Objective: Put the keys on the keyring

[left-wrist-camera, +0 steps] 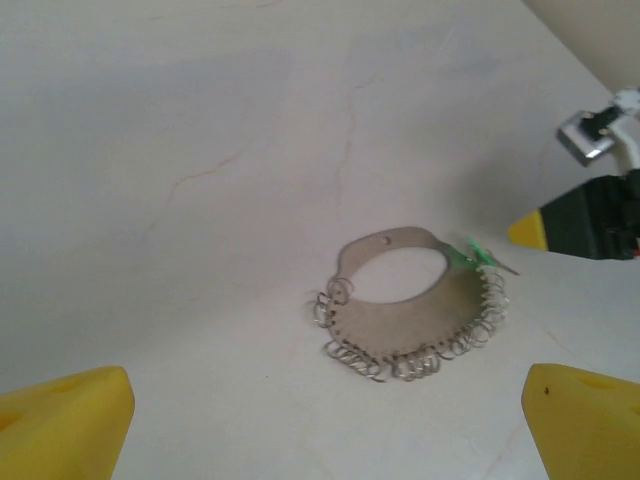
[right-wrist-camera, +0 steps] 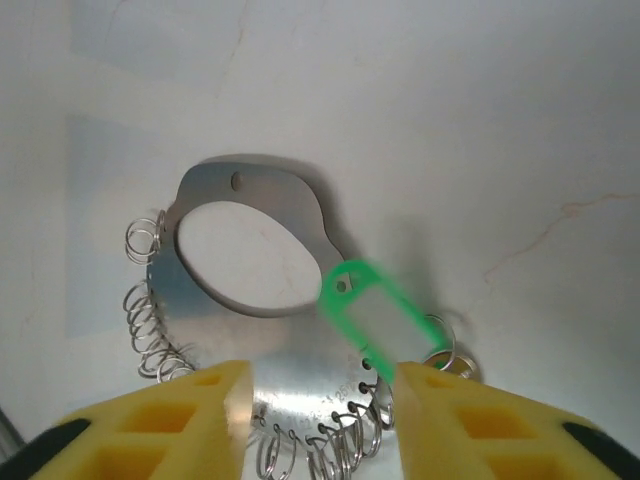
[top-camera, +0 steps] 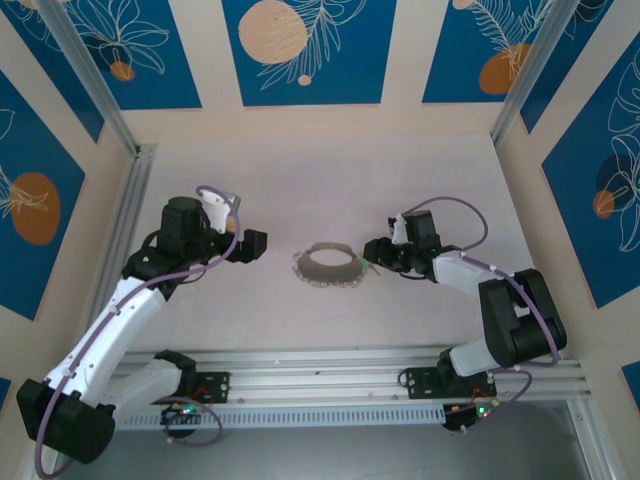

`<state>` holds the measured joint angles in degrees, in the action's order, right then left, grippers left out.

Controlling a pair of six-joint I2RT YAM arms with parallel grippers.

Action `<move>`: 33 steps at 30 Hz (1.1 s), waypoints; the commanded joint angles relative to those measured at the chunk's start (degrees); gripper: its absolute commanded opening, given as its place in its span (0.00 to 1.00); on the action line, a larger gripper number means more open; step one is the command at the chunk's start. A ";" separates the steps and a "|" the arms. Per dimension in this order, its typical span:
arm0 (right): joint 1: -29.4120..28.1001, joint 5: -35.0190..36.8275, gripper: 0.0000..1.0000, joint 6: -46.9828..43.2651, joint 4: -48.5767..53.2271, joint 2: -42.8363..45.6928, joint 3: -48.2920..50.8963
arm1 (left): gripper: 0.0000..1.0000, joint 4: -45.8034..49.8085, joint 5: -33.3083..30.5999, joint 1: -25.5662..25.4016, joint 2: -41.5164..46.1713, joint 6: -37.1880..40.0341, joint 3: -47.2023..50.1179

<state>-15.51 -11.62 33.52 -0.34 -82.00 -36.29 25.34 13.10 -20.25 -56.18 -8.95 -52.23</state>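
The keyring is a flat oval metal loop fringed with small silvery rings, lying on the table between the arms. A small green key lies slanted over its right side, and its ringed end sits against the inner edge of my right fingertip. My right gripper stands open, its yellow fingers straddling the loop's near edge without pinching anything. My left gripper hovers left of the loop, wide open and holding nothing. In the left wrist view the loop and the green key lie ahead of the left gripper.
Pale walls with blue panels close in the table on three sides. An aluminium rail runs along the near edge between the arm bases. Purple cables loop off both arms.
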 commanded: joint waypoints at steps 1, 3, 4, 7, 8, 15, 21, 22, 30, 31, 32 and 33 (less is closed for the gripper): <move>-1.58 7.54 0.58 -2.63 4.74 6.22 -0.39 | 1.00 0.06 -6.68 0.56 2.61 -0.47 -0.93; -3.43 13.96 0.84 -4.42 7.82 11.36 -0.96 | 1.00 -0.78 -10.97 0.54 4.86 -1.33 0.12; -4.32 16.61 0.99 -5.21 8.70 13.98 -0.90 | 1.00 -0.90 -13.44 0.56 5.53 -1.67 0.56; -6.20 24.49 0.99 -7.15 10.74 22.52 -0.35 | 1.00 -1.21 -23.06 0.56 6.04 -0.95 1.65; -5.88 25.73 0.99 -7.88 11.11 25.25 -0.03 | 1.00 -1.89 -25.39 0.65 5.92 0.91 2.37; 4.31 27.65 0.99 -10.46 4.25 37.97 6.74 | 1.00 -22.20 -38.05 1.03 7.34 13.94 16.29; 12.15 21.87 0.99 -19.46 -18.55 36.26 16.69 | 1.00 -30.16 -43.30 4.03 2.04 12.83 20.65; 12.93 19.07 0.99 -21.91 -25.20 34.29 18.84 | 1.00 -31.65 -43.45 4.45 0.53 12.75 21.06; 14.46 22.09 0.99 -25.77 -37.08 16.29 17.12 | 1.00 -53.71 -43.36 6.81 -12.46 11.87 27.93; 14.52 22.90 0.99 -26.24 -38.40 14.98 17.40 | 1.00 -58.15 -42.44 7.22 -13.94 10.98 29.45; 14.52 23.67 0.99 -26.47 -39.18 13.59 17.35 | 1.00 -61.66 -42.03 7.54 -15.67 10.10 30.34; 14.53 23.63 0.99 -26.48 -40.17 12.48 17.37 | 1.00 -64.75 -41.81 7.66 -17.38 9.93 31.00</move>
<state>-1.26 10.70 9.47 -31.77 -67.70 -18.63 -24.45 -29.50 -13.65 -71.02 2.96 -23.22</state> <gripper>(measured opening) 0.991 0.998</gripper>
